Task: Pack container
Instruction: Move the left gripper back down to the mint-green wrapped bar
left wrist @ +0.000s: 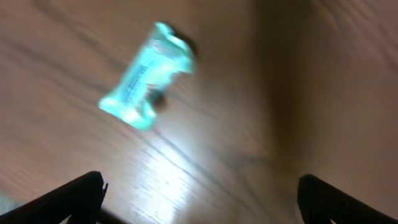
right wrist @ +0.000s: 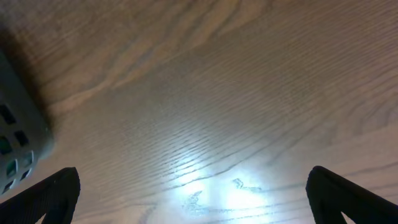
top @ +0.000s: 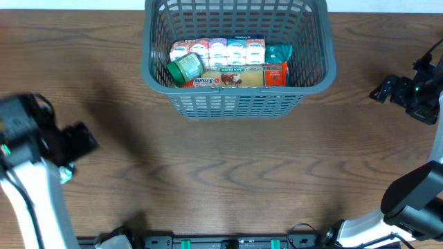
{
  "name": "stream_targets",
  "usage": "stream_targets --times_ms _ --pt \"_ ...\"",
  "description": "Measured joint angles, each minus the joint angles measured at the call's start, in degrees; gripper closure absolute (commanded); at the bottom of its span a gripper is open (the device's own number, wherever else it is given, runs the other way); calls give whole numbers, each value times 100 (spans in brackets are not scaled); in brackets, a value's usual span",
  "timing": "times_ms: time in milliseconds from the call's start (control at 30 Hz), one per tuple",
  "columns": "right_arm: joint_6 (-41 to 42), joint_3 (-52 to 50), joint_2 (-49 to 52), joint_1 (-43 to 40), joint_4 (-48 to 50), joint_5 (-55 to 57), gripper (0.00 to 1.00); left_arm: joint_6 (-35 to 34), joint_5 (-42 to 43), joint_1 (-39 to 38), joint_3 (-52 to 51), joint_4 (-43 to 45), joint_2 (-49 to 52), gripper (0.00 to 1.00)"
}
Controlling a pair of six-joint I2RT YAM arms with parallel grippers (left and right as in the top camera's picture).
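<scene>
The dark grey lattice container [top: 315,66] stands at the back centre of the wooden table. It holds a row of small cartons [top: 225,50], a green can [top: 185,68], a flat snack box [top: 232,77] and a teal pouch [top: 280,52]. A teal wrapped bar [left wrist: 146,76] lies on the table in the left wrist view; in the overhead view it peeks out beside the left arm [top: 66,175]. My left gripper [left wrist: 199,199] is open and empty above the table, short of the bar. My right gripper [right wrist: 193,193] is open and empty over bare wood at the right.
The container's corner [right wrist: 18,134] shows at the left edge of the right wrist view. The right arm [top: 415,90] is near the table's right edge. The left arm body [top: 34,138] covers the left front of the table.
</scene>
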Motion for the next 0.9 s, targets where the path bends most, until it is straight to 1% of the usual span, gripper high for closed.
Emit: stream_targets --times_ms 100,167,233,333,467,567,800,900 --pt "0 0 0 0 4 2 1 238 114 -96 -590 505 -1134 2" --pt "-2 0 0 0 4 4 1 391 66 -101 -831 837 -1687 2" --pt "-2 0 0 0 4 2 1 595 -63 -105 -1019 1054 -2050 2" --pt "0 0 0 0 2 2 1 1054 -190 -105 -1145 1158 -2144 2" --pt "0 0 0 0 0 -2 1 1867 -278 -105 -1154 1003 -1703 2" --pt "0 0 0 0 2 0 1 2330 -319 -105 -1154 988 -1023 2" --pt "0 0 0 0 -7 0 1 2927 -328 -39 -1152 1080 236 2" --pt "2 0 0 0 0 2 1 3053 -326 195 -1152 1296 678 2"
